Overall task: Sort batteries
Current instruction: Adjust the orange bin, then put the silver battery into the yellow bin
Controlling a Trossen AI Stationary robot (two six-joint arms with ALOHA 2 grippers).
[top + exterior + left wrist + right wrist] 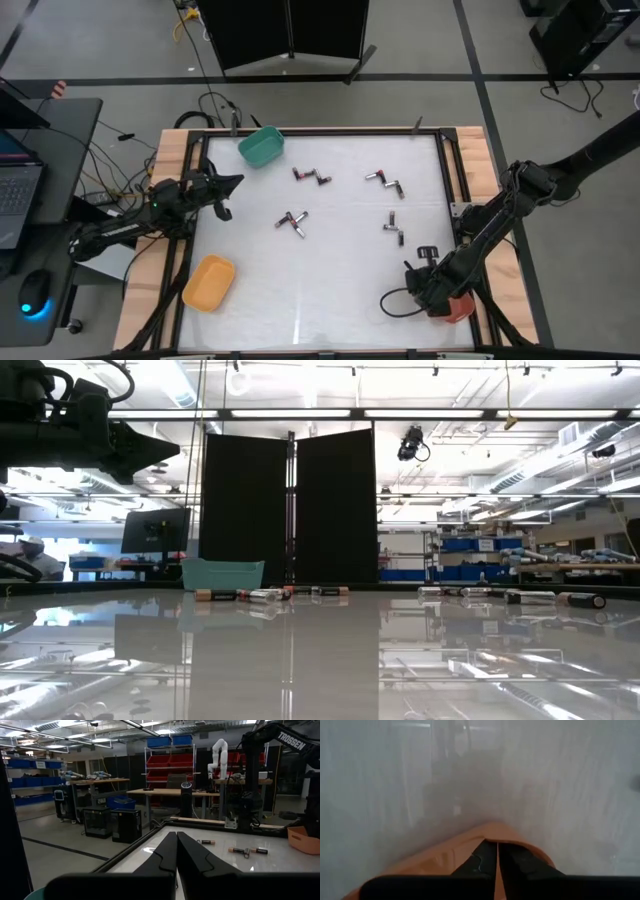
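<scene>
Several small batteries lie on the white table in loose groups (310,177), (385,181), (292,221), (393,228); the low view shows them in a row (270,594). My right gripper (497,842) is shut and points down over a corner of the red bin (460,309) at the table's near right. Nothing shows between its fingers. My left gripper (176,836) is shut, held level above the table's left edge (232,182), holding nothing. My right gripper's shut fingers (482,857) stand just inside the red bin's corner rim (492,826), coming from above. I cannot tell whether they touch the bin.
A green bin (261,146) stands at the far left of the table and an orange bin (208,282) at the near left. A raised black frame (445,170) runs round the table. The middle near part of the table (320,290) is bare.
</scene>
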